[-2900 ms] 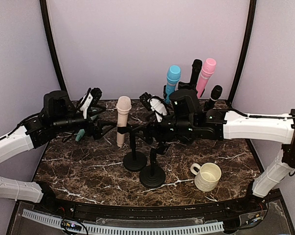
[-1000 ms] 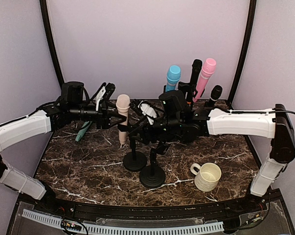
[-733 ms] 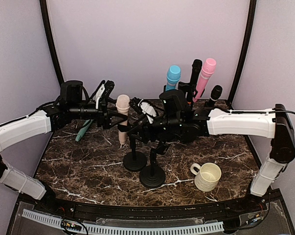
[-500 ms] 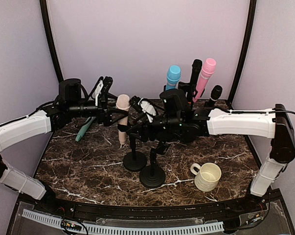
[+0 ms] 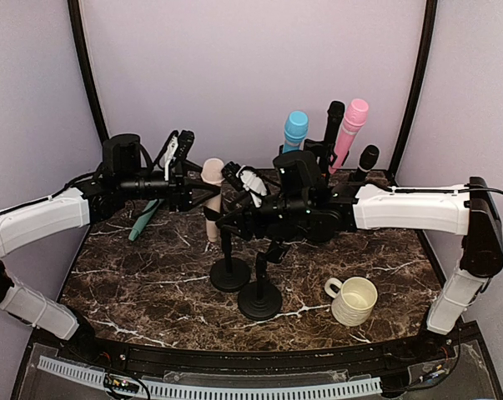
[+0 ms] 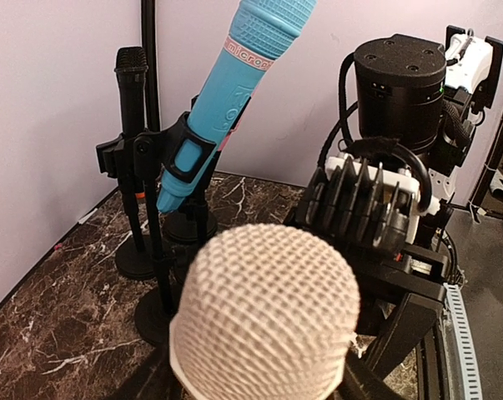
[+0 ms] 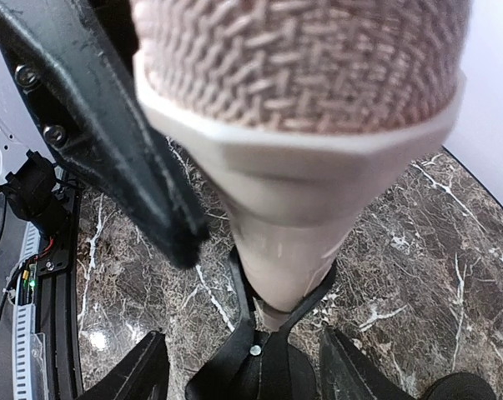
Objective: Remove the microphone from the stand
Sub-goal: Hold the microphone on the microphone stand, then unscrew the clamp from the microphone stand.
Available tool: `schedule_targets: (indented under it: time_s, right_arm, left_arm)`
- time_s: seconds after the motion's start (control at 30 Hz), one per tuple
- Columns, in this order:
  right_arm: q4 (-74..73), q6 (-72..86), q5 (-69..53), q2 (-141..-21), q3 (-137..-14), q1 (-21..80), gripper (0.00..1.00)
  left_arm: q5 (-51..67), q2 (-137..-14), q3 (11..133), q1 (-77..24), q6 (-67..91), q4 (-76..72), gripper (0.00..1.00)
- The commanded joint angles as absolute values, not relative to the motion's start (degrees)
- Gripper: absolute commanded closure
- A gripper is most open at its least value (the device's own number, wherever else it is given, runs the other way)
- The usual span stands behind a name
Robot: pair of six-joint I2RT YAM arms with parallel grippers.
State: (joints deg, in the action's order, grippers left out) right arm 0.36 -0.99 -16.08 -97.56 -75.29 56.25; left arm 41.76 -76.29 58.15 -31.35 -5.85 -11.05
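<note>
A beige microphone (image 5: 210, 193) stands in the clip of a black stand (image 5: 229, 271) at the middle of the table. In the left wrist view its mesh head (image 6: 264, 312) fills the lower middle. My left gripper (image 5: 198, 183) comes in from the left and is closing on that head. One of its black fingers (image 7: 109, 125) lies against the head's side in the right wrist view; the other is hidden. My right gripper (image 7: 251, 379) is open, its fingers (image 7: 147, 375) standing either side of the stand's clip (image 7: 259, 354) without touching it.
An empty second stand (image 5: 260, 296) is just right of the first. A cream mug (image 5: 353, 300) sits front right. Blue (image 5: 294, 133), pink (image 5: 352, 123) and black (image 5: 366, 158) microphones stand in stands at the back. A teal object (image 5: 141, 221) lies at the left.
My left gripper spread wide around the microphone's head, then closed in on it. The microphone still stands upright. The right arm has moved a little.
</note>
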Motion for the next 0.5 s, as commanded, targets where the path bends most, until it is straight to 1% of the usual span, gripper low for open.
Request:
schedule_targets:
  time_s: [0.0, 0.17, 0.27, 0.3, 0.33, 0.37, 0.43, 0.47]
  right_arm:
    - [1.1, -1.1, -15.4, -98.5, -74.9, 55.9, 0.39]
    - [0.2, -0.4, -13.0, -98.8, -75.4, 56.0, 0.42]
    - [-1.2, 1.2, -11.5, -98.5, -75.2, 56.0, 0.41]
    - [-0.9, 2.0, -11.5, -98.2, -74.8, 56.2, 0.4]
    - [-0.6, 2.6, -11.2, -97.8, -74.3, 56.4, 0.39]
    - [-0.4, 2.9, -10.7, -97.4, -73.8, 56.7, 0.38]
    - [-0.2, 4.3, -9.0, -96.3, -73.1, 57.5, 0.36]
    - [-0.3, 5.0, -8.3, -95.9, -72.8, 57.7, 0.35]
  left_arm:
    - [42.6, -75.4, 57.9, -31.5, -7.3, -11.9, 0.46]
    - [42.3, -75.3, 57.8, -31.5, -7.7, -11.4, 0.54]
    - [41.7, -74.9, 57.5, -31.5, -7.9, -11.5, 0.53]
    - [41.7, -74.8, 57.2, -31.5, -7.9, -11.5, 0.46]
    - [41.7, -74.8, 57.2, -31.5, -7.8, -11.6, 0.41]
    - [41.7, -74.8, 57.0, -31.6, -7.7, -11.6, 0.34]
    - [41.9, -75.0, 56.6, -31.6, -7.2, -12.1, 0.25]
    - [42.0, -75.2, 56.5, -31.7, -6.9, -12.5, 0.23]
